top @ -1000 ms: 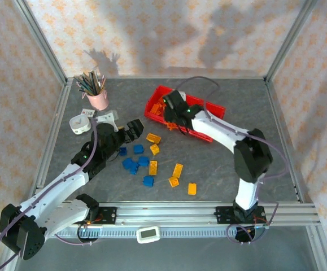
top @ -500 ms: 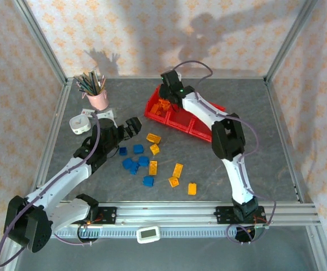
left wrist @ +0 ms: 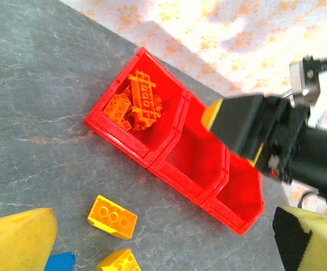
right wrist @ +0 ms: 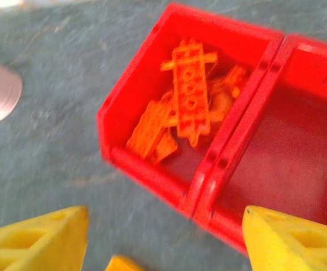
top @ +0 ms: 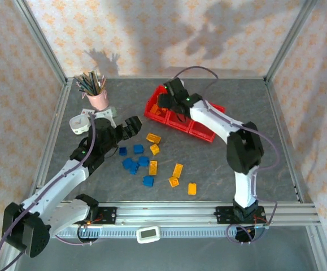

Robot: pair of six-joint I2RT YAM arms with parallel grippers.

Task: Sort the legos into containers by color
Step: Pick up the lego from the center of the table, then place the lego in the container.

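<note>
The containers (top: 200,129) are three joined red bins in a row on the grey table. The left-end bin (left wrist: 104,121) holds several orange legos (right wrist: 190,96), one ladder-like. The middle bin (left wrist: 200,155) and right bin (left wrist: 239,195) look empty. Yellow legos (top: 153,138) and blue legos (top: 131,165) lie scattered in front of the bins. My right gripper (top: 163,103) hangs over the left-end bin, open, with nothing between its yellow fingers (right wrist: 36,240). My left gripper (top: 131,126) hovers left of the yellow legos (left wrist: 112,216), open and holding nothing.
A pink pencil cup (top: 98,99) stands at the back left, with a white clock (top: 79,123) and a white bracket (top: 105,117) beside it. Aluminium frame rails run along the table's sides and front edge (top: 169,213).
My right gripper has opened and moved slightly back over the left-end bin. The left arm has barely shifted.
</note>
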